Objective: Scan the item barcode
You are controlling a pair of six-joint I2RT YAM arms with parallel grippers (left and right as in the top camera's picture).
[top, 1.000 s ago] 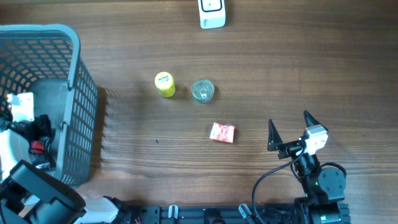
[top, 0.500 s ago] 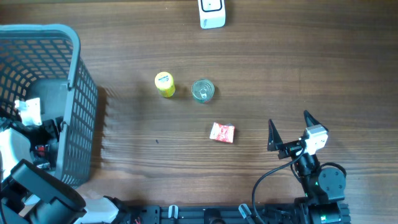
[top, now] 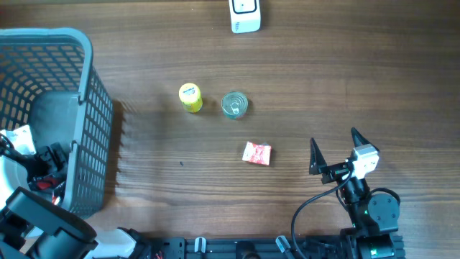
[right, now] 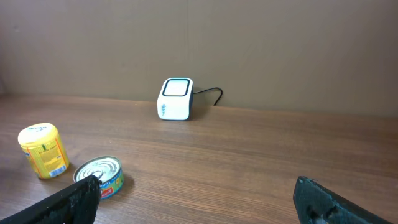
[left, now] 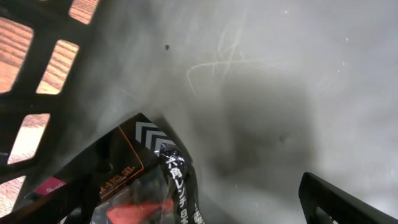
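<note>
A white barcode scanner (top: pixel 245 14) (right: pixel 176 99) stands at the table's far edge. On the table lie a yellow can (top: pixel 190 97) (right: pixel 42 150), a tin can (top: pixel 234 105) (right: pixel 99 176) and a red packet (top: pixel 256 153). My left gripper (left: pixel 199 210) is open, low inside the grey basket (top: pixel 86 86). A black packaged item (left: pixel 146 180) with a red part and Japanese lettering lies on the basket floor by its left finger. My right gripper (top: pixel 335 152) (right: pixel 202 208) stands open and empty near the front right, facing the scanner.
The basket's mesh wall (left: pixel 37 68) rises close on the left of the left gripper, with the smooth grey basket floor (left: pixel 280 93) ahead. Bare wooden tabletop (top: pixel 359 79) lies between the right gripper and the scanner.
The left jaws have spread wider, and the left arm has shifted toward the basket's near side. The right arm and the items on the table have not moved.
</note>
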